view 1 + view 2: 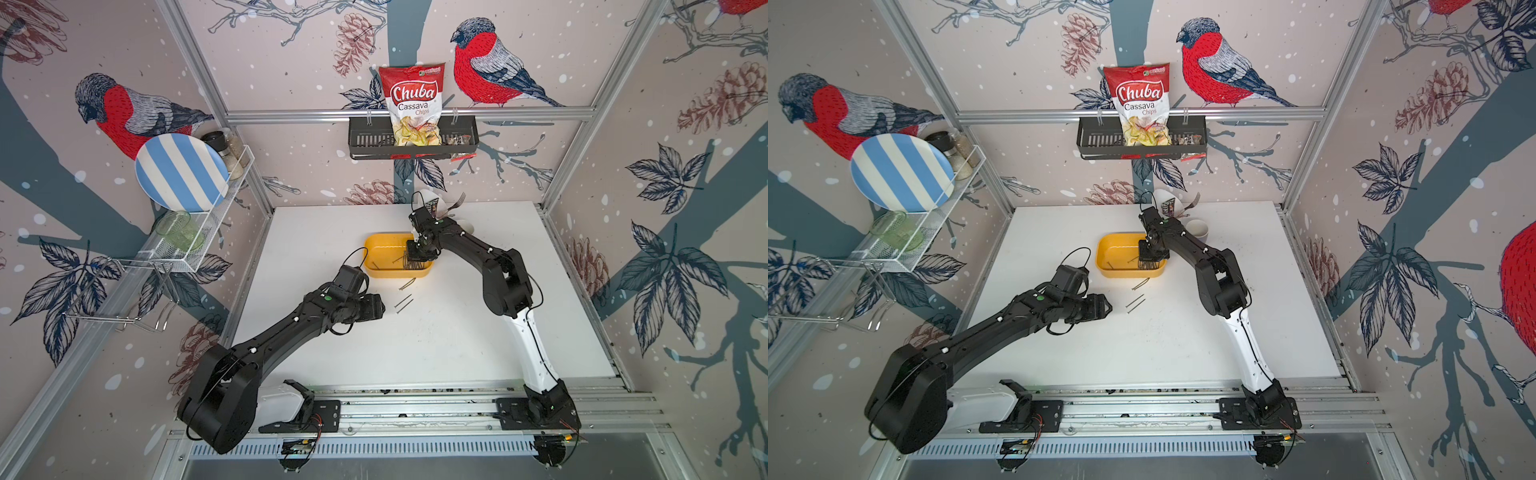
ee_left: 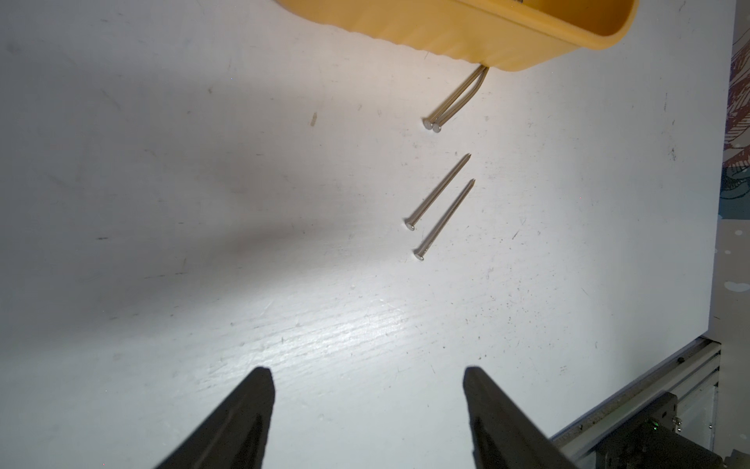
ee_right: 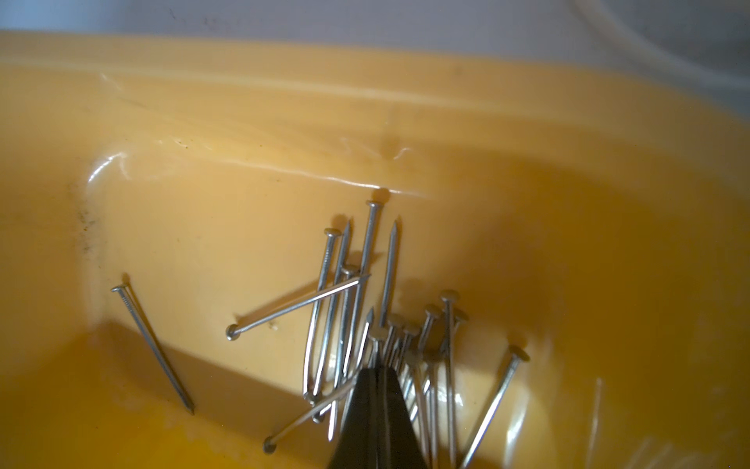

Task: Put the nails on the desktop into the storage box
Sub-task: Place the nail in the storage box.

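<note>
Your spread left tool point(image 2: 367, 377) is nearer: two thin grey metal nails point(image 2: 439, 190) lie just ahead, tips toward the yellow plastic storage box point(image 2: 487, 36); right tool point(image 3: 376, 365) pressed together

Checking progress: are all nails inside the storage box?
No: four nails lie out on the desktop beside the storage box; many more are inside.

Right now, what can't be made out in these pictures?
- Whether the right gripper pinches a nail: its shut tips cover the pile, right wrist view.
- Ends of two nails: hidden by the box wall, left wrist view.
- Nail count in the box: overlapping, cut by the picture's edge, right wrist view.
</note>
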